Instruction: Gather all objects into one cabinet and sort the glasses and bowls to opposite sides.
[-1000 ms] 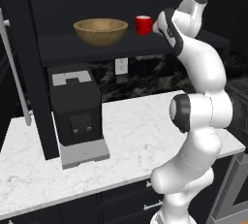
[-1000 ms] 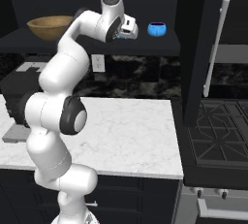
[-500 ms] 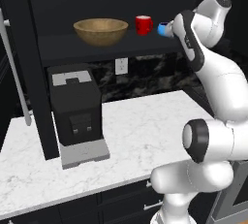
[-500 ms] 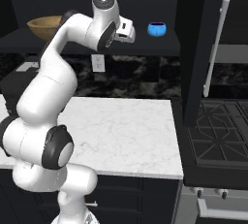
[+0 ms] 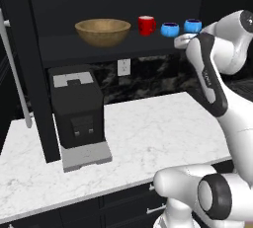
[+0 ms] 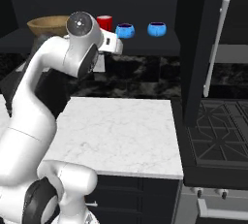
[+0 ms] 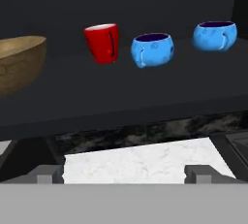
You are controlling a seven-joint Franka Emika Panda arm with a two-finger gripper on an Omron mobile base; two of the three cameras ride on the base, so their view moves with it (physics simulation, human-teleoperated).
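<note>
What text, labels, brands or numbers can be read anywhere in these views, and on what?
None: no readable text in any view.
The coffee machine has plain panels, no brand.
The red mug, the blue vessels and the wooden bowl carry no print; the blue ones show only faint darker spots.
The wall outlet is unmarked.

Wooden bowl (image 7: pixel 19 63), red mug (image 7: pixel 102 42) and two blue vessels (image 7: pixel 153 50) line the shelf (image 7: pixel 121 92).

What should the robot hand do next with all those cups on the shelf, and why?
Probably pull back and stop. The open gripper holds nothing, and the wooden bowl sits at one end of the shelf, with the red mug and both blue cups toward the other.
</note>
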